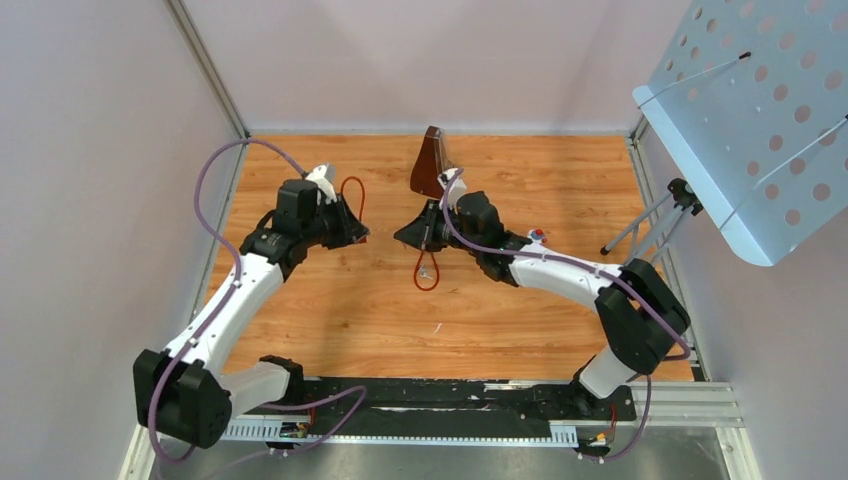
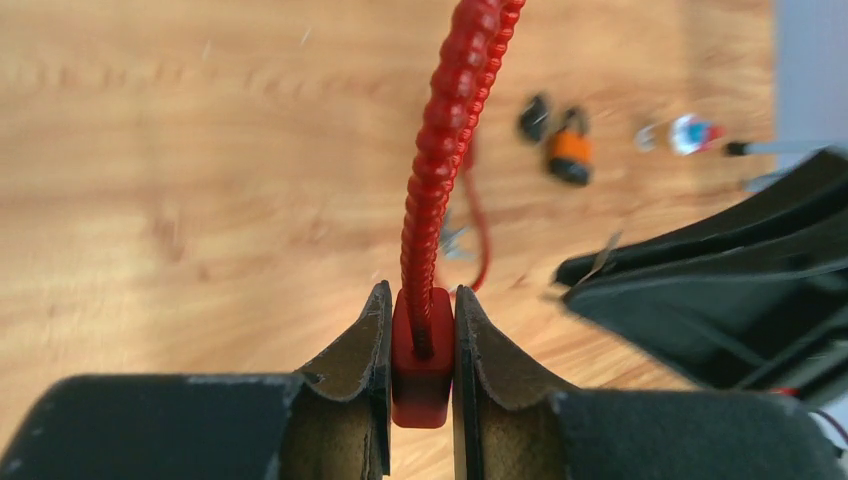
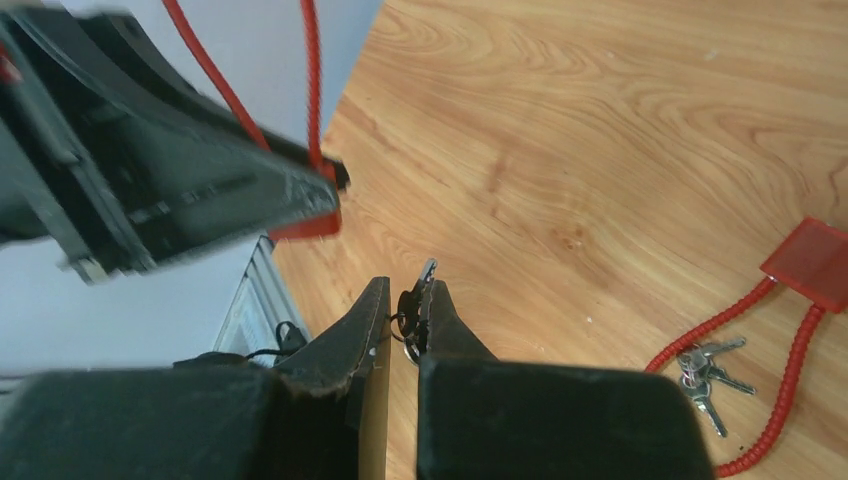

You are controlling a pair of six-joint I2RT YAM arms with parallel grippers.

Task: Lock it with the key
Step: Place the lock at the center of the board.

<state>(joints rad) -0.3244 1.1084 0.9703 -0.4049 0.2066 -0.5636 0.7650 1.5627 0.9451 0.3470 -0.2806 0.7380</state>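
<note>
My left gripper (image 2: 420,300) is shut on the red block body of a cable lock (image 2: 422,370). Its red coiled cable (image 2: 440,150) rises away from the jaws. In the top view the left gripper (image 1: 354,232) faces my right gripper (image 1: 408,237) across a small gap. My right gripper (image 3: 405,295) is shut on a small key (image 3: 418,290) with a dark head; its metal tip pokes out past the fingertips. In the right wrist view the lock body (image 3: 305,225) sits up and left of the key tip, apart from it.
A second red cable lock (image 3: 810,262) with a bunch of keys (image 3: 705,370) lies on the wooden table (image 1: 560,180), below the right gripper in the top view (image 1: 427,272). A brown wedge-shaped object (image 1: 432,165) stands behind. Small items (image 2: 570,150) lie near the right arm.
</note>
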